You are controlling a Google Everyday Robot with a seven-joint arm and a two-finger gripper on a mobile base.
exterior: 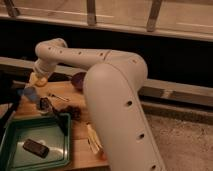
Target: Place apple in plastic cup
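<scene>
The pale yellow fingers of my gripper (40, 74) are shut with no apple between them at the left end of the wooden table. Just below and left of the gripper stands the small light-blue plastic cup (28, 93). The gripper is above the cup's far right edge and not inside it. My big white arm sweeps in from the lower right and hides the middle of the table.
A dark purple bowl (77, 80) sits behind the arm. A green tray (55, 155) at the front left holds a dark flat object (35, 147). Dark grapes (74, 111), a banana (93, 141) and a utensil (57, 96) lie on the table (80, 150).
</scene>
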